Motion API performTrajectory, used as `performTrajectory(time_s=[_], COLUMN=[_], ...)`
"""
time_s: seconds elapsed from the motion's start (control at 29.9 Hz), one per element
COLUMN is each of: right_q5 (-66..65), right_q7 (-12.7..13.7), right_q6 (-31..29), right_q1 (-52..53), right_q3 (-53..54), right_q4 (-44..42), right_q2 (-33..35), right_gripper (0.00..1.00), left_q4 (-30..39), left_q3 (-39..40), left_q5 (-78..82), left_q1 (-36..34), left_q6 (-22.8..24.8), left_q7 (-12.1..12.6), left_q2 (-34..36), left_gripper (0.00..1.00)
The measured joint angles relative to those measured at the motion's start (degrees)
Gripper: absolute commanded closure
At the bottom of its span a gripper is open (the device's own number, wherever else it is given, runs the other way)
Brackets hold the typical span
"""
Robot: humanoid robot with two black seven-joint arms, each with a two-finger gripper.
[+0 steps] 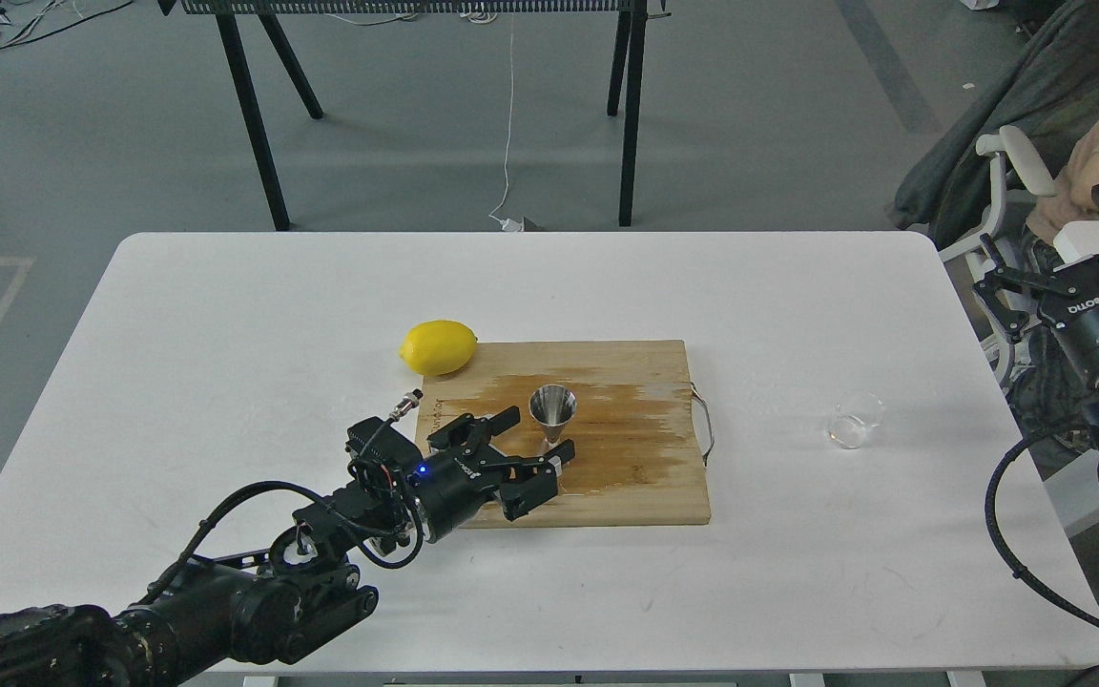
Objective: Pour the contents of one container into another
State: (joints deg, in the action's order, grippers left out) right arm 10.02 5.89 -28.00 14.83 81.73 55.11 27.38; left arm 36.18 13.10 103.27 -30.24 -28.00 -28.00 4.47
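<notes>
The steel jigger [552, 413] stands upright on the wooden cutting board [626, 477]. My left gripper [538, 434] is open just left of the jigger, its fingers apart and holding nothing. The small clear glass cup [855, 420] sits on the white table far to the right, near the table's right edge. My right gripper [1055, 243] hangs open off the right side of the table, above and right of the cup, holding nothing.
A yellow lemon [438, 346] lies at the board's far left corner. The board has a metal handle [705, 420] on its right side. The white table [225, 382] ends near a chair [998, 181] at the right.
</notes>
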Motion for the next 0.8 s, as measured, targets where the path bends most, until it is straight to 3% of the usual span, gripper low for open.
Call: performTrajectory(time_s=[0.47,0.7,0.8], right_q5=[0.0,0.0,0.0], right_q7=[0.0,0.0,0.0], right_q6=[0.0,0.0,0.0], right_q1=[0.0,0.0,0.1], right_q3=[0.0,0.0,0.0], right_q4=[0.0,0.1,0.1], right_q2=[0.0,-0.1,-0.3], right_gripper=[0.02,0.02,0.02], left_q4=[6.1,17.7,23.4], left_q3=[0.1,1.2,2.0], left_q5=[0.0,-6.3,-15.9], left_q1=[2.7,3.7,3.0], left_q6=[0.0,0.3,5.8], left_q7=[0.0,0.0,0.0], left_q2=[7.8,19.7,26.0], left_gripper=[0.04,0.05,0.04])
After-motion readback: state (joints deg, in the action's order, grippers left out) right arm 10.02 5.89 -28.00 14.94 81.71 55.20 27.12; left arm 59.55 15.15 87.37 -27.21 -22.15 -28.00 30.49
